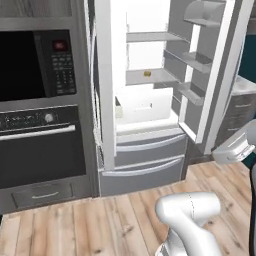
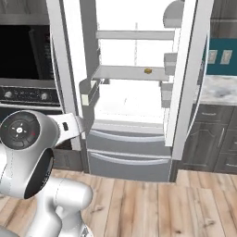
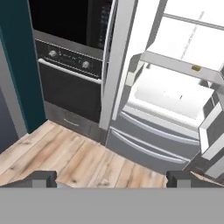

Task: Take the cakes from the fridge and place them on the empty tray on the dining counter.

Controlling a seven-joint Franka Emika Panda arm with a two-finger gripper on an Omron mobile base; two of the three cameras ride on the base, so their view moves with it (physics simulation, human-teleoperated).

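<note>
Cake, a tiny flat tan-brown square [image 1: 147, 73], sits on the middle white shelf [image 1: 150, 78] of the open tall grey steel fridge [image 1: 145, 160]. Gripper [image 3: 111, 178] jaws spread wide, empty; approach tilted downward, above the shelf.

A light wooden plank floor [image 1: 65, 225] runs across the kitchen, its boards pale tan with darker grain. On the left a black built-in microwave [image 1: 30, 65] sits above a black oven [image 1: 40, 150] with a silver bar handle and a row of knobs, both framed in grey cabinetry. To the right stand dark grey base cabinets [image 2: 210, 139] under a pale marble worktop [image 2: 217, 90], backed by a teal wall [image 2: 221, 55] with two white outlets. The light is even and bright.
</note>
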